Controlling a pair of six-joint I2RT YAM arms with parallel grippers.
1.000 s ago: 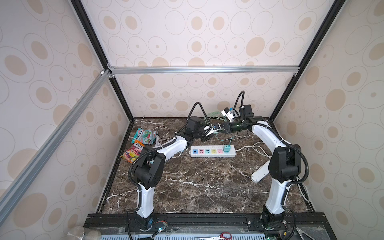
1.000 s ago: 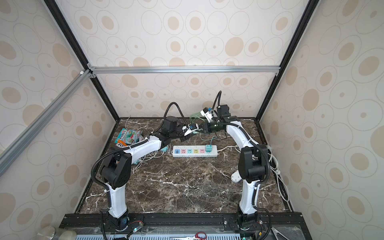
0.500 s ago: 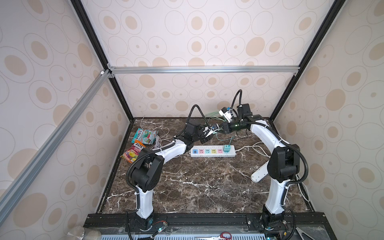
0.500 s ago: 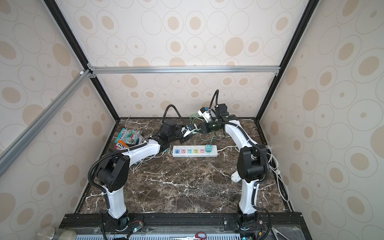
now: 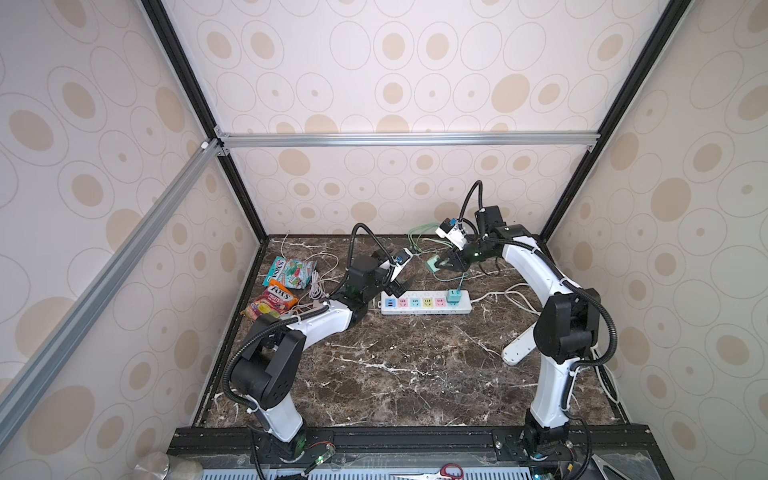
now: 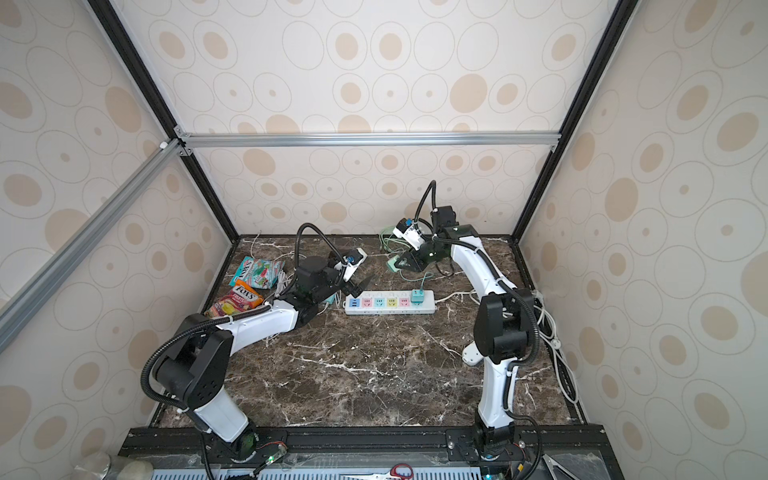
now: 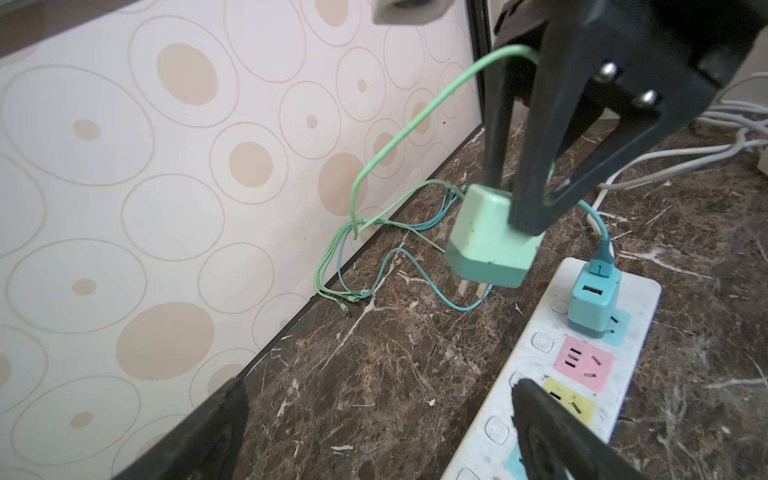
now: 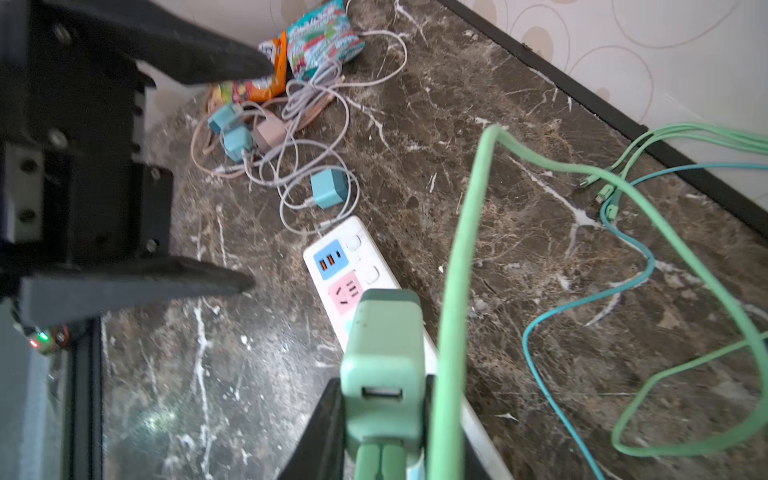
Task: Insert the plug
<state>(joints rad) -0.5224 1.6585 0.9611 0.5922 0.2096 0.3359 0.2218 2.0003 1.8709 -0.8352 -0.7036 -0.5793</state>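
Hanging the mint plug (image 7: 486, 245) above the tabletop (image 5: 395, 374), just behind the power strip (image 5: 426, 308), prongs down, clamping its flat sides with the right fingers (image 7: 532, 195). Probably handling light, rigid, slick-shelled; gripping mid-body, clear of prongs, looking safest. Leaving left fingers (image 8: 145, 282) wide apart, empty.

The left arm (image 5: 328, 320) and right arm (image 5: 536, 266) share glossy white link shells between bulky black joint housings. A black ribbed hose (image 5: 353, 249) arches behind each end effector. The left end effector (image 5: 401, 282) and right end effector (image 5: 442, 262) are matte black, with tapered, open-framed fingers (image 7: 536, 166) fixed by silver screws (image 7: 646, 97). Just behind each sits a white camera block (image 5: 403, 255) marked blue; a green light (image 5: 477, 252) glows behind the right one.
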